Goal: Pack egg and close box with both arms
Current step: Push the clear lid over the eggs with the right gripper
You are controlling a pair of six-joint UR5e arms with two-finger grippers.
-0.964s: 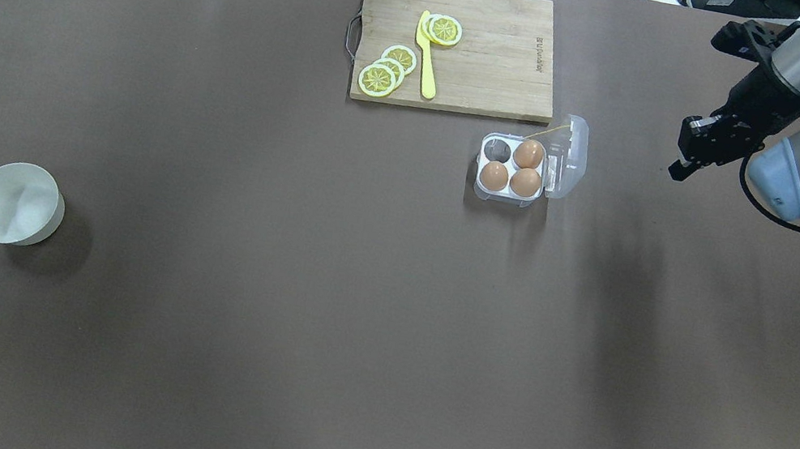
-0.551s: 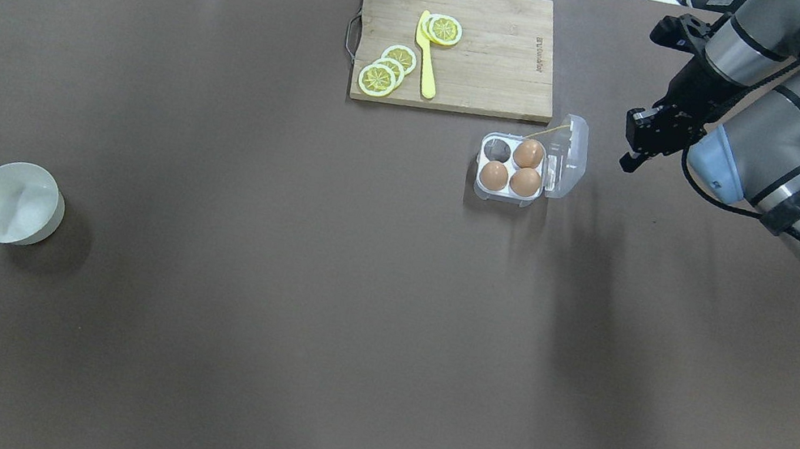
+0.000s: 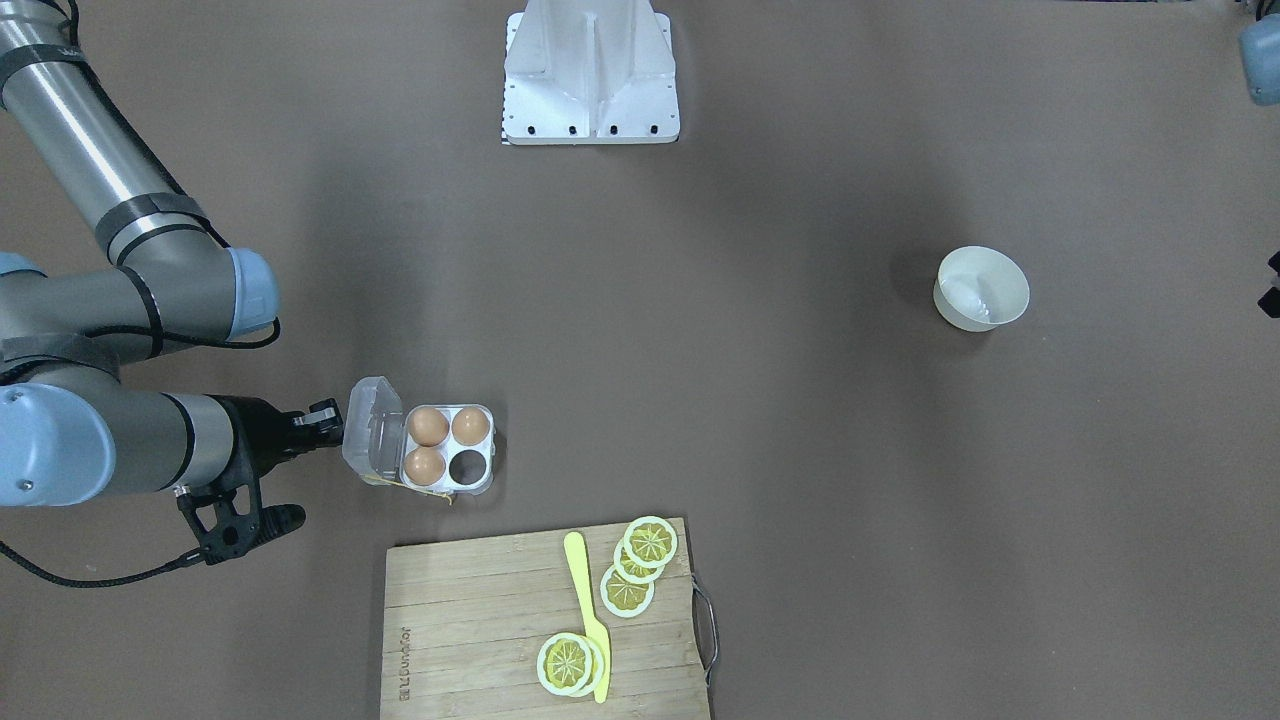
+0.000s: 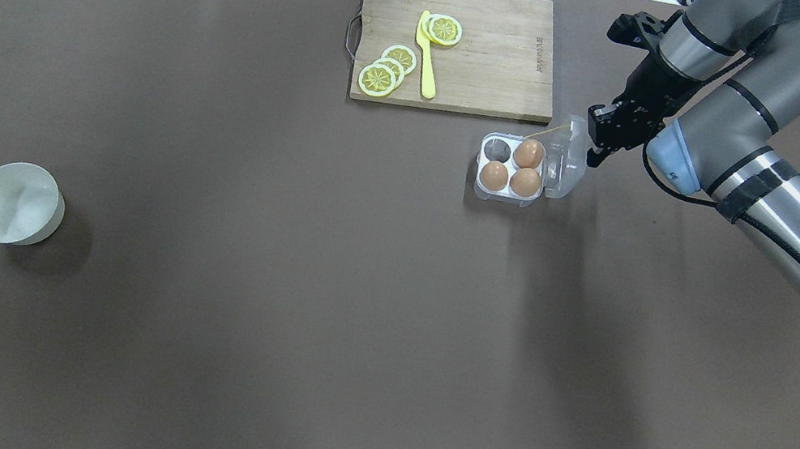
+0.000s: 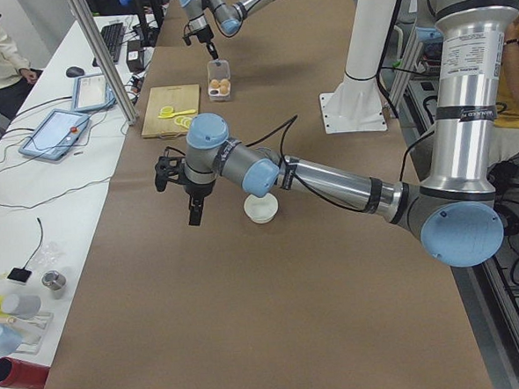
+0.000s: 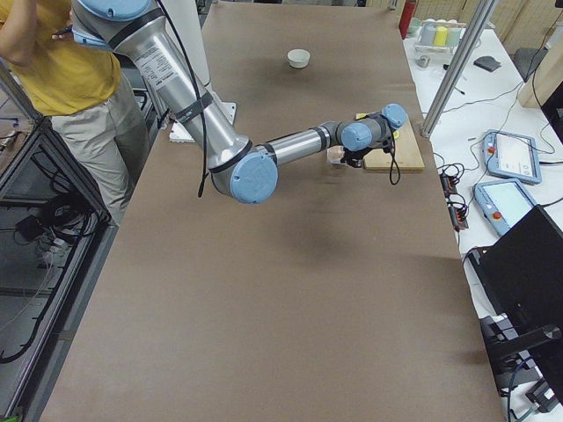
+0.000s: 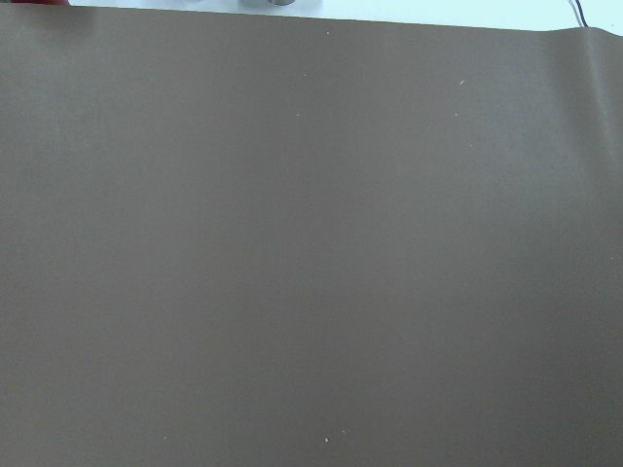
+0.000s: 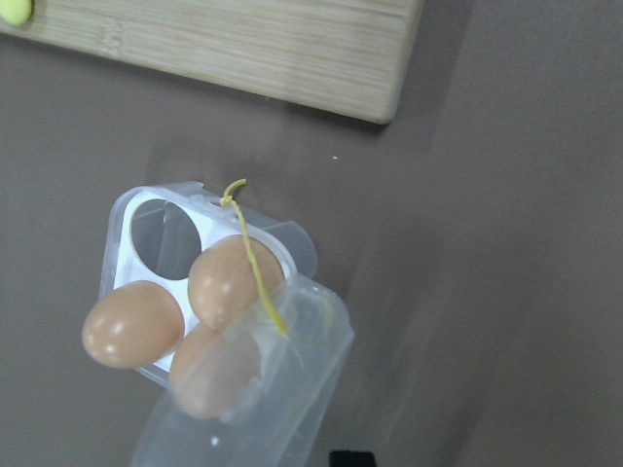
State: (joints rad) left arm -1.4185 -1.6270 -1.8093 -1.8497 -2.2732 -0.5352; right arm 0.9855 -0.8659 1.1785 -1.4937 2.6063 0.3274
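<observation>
While my right gripper [image 4: 593,156] sits just beside the raised clear lid [image 4: 575,157] of the box [image 4: 502,196], I can't read whether its jaws are parted. Nothing seen held. Contact with lid: can't tell. Box lies near the board [image 4: 477,65], by its corner, not touching. Three eggs [image 4: 525,182] in cells. Fourth cell [image 4: 497,148], board side, bare. Yellow string [image 8: 255,263] drapes over one egg. My left gripper [image 5: 194,214] hangs over the table [image 5: 249,318] near the bowl [image 5: 261,209]; it is wide open.
</observation>
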